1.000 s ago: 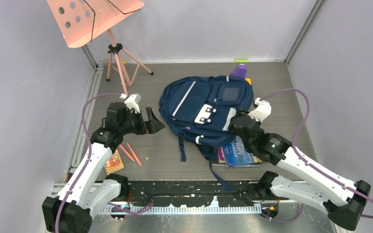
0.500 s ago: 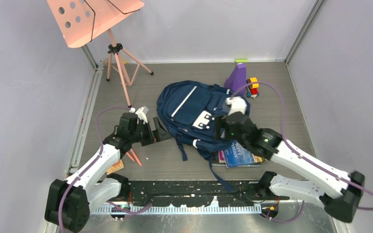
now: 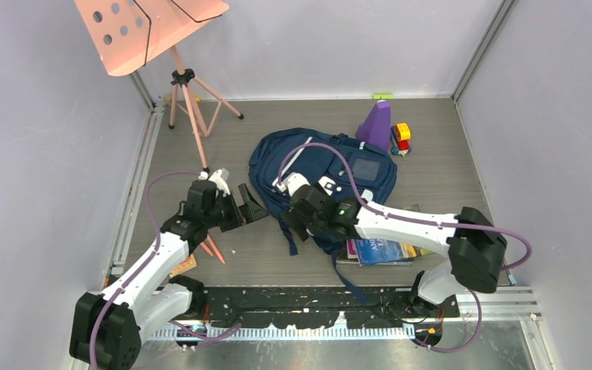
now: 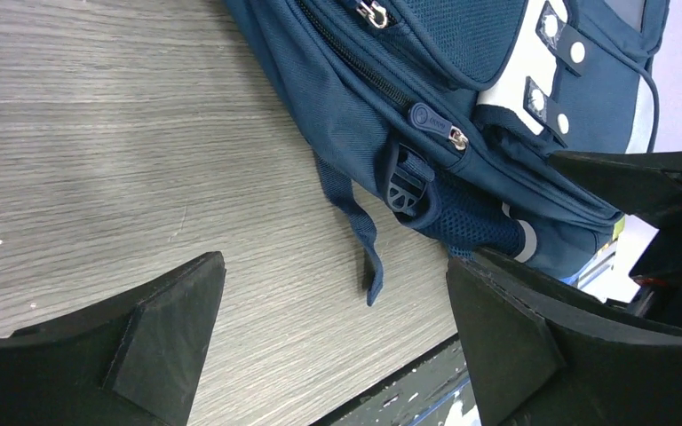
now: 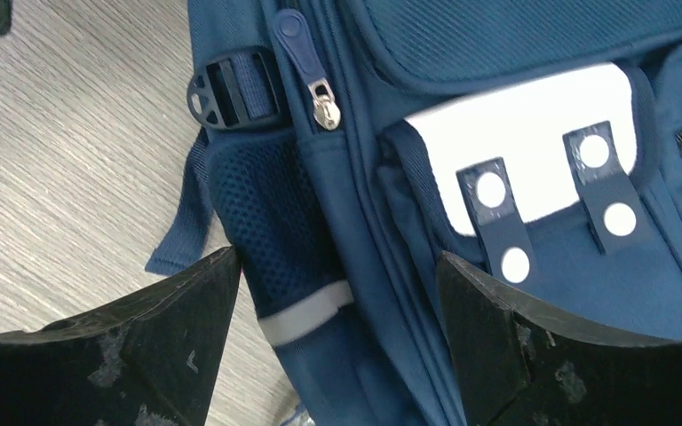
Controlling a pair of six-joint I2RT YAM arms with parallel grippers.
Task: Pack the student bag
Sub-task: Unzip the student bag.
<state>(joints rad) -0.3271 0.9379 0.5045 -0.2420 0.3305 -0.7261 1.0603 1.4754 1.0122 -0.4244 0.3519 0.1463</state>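
Note:
The student bag (image 3: 331,169), navy with white stripes and a white patch, lies flat mid-table with its front up and zips closed. My left gripper (image 3: 248,211) is open and empty, low over the table just left of the bag; in its wrist view (image 4: 333,342) the bag's side (image 4: 462,115) and a loose strap (image 4: 360,235) lie ahead. My right gripper (image 3: 299,223) is open and empty, reached across to the bag's near left edge; in its wrist view (image 5: 337,333) the jaws straddle the mesh side pocket (image 5: 275,222), with the white patch (image 5: 533,133) ahead.
Books (image 3: 378,250) lie partly under the bag's near edge. A purple cone-shaped object (image 3: 376,123) and a coloured toy (image 3: 401,136) stand behind the bag. A pink music stand (image 3: 146,31) is at the far left. Pencils (image 3: 212,247) and an orange card (image 3: 181,266) lie near the left arm.
My right gripper has swung left across the bag from its right side to its near left edge. The bag slid toward me, uncovering the purple object. The left gripper has lowered slightly.

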